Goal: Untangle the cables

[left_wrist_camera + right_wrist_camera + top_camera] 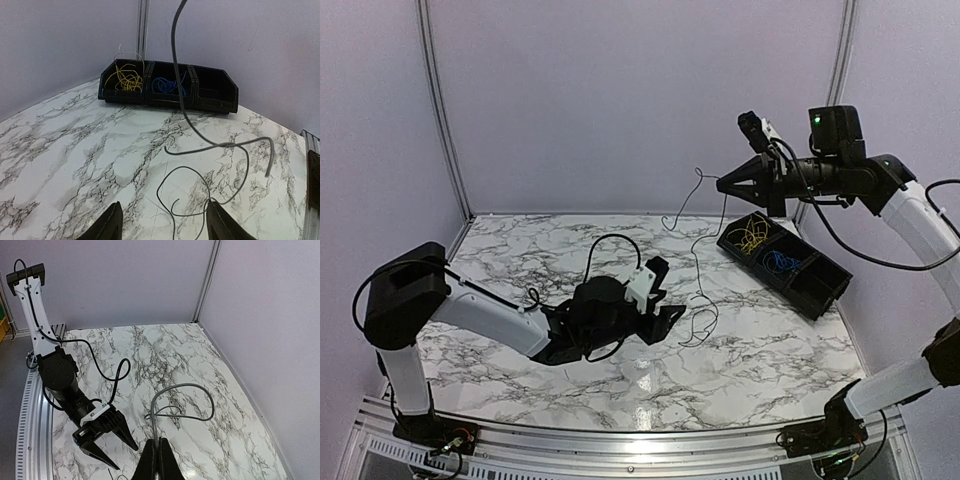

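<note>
Black cable (176, 60) hangs from the right pincer (723, 185), which is raised at far right with its jaws clamped on it. Lower loops rest on the marble surface (520, 250). Left pincer (669, 290) sits low, mid-surface, jaws wide, gripping nothing, loops just beyond its tips. Yellow cables (751, 238) and blue cables (780, 262) lie in neighbouring compartments of the black bin (820, 292), far right.

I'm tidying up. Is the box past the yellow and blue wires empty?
Looks empty: that box shows only black inside; yellow wires and blue wires fill the others.
</note>
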Tool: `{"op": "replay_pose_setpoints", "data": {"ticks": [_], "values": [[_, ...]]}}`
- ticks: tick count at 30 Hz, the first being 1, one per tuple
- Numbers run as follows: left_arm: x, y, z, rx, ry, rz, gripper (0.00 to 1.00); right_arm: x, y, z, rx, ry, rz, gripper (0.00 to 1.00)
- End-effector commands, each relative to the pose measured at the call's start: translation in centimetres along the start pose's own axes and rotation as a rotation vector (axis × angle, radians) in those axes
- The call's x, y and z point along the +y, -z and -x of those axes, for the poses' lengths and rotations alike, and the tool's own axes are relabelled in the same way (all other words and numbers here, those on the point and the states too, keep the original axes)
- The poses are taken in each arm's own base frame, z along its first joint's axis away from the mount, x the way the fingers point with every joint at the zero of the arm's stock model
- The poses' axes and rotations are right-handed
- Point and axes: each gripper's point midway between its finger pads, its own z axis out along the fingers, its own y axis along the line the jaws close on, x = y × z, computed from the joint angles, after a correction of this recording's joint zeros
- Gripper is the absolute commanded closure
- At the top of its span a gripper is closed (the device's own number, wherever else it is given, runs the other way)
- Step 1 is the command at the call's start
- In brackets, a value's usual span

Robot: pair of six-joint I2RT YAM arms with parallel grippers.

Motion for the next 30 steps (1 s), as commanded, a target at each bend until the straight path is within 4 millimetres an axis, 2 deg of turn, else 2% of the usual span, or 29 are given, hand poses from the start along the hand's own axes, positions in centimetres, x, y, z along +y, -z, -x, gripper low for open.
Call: {"op": "replay_pose_setpoints", "data": {"ticks": [1,6,16,19,22,23,25,27,30], "values": [[-0.1,-1.8,0.7,-0.01,-0.138,0.023,0.41,0.1,0.3,1.0,-0.035,0.002,0.012,1.0],[-1.0,-3.2,0.1,0.004,-0.213,-0.012,0.41,0.1,0.2,1.0,-0.034,-0.004,0.015,1.0],[-1.7,-5.6,0.4,-0.017,-0.263,-0.024,0.47,-0.1,-0.2,0.8,-0.028,-0.014,0.024,1.0],[-0.3,-5.2,0.0,-0.008,-0.205,0.047,0.5,-0.2,-0.2,0.8,-0.028,-0.015,0.023,1.0],[3.2,-3.0,-1.1,0.005,-0.049,0.219,0.5,-0.2,-0.2,0.9,-0.028,-0.013,0.022,1.0],[3.7,-2.0,-1.9,0.011,0.001,0.236,0.49,-0.3,-0.1,0.9,-0.027,-0.013,0.019,1.0],[2.8,-0.6,-3.6,0.034,0.052,0.181,0.48,-0.2,0.0,1.0,-0.03,-0.01,0.017,1.0],[0.1,0.3,-5.0,0.06,0.019,0.067,0.46,-0.1,0.1,1.1,-0.034,-0.008,0.016,1.0],[-4.3,0.8,-5.1,0.048,-0.067,-0.066,0.43,-0.1,0.1,1.2,-0.035,-0.008,0.017,1.0]]}}
